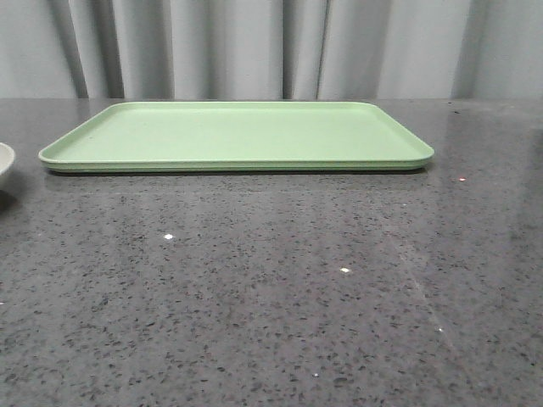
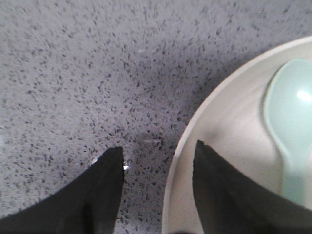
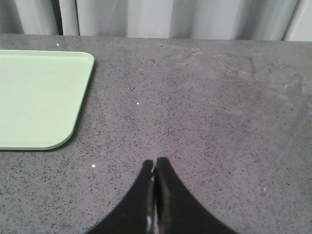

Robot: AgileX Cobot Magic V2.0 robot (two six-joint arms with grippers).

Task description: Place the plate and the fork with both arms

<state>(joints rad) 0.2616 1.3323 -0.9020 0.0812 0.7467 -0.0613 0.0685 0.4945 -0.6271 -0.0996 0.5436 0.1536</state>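
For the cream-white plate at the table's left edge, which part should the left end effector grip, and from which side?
Grip the plate by its raised rim, coming from above at the near edge. The left end effector is open and already straddles that rim, one finger over the table, the other over the dish. A pale blue fork lies inside, so keep to the rim.
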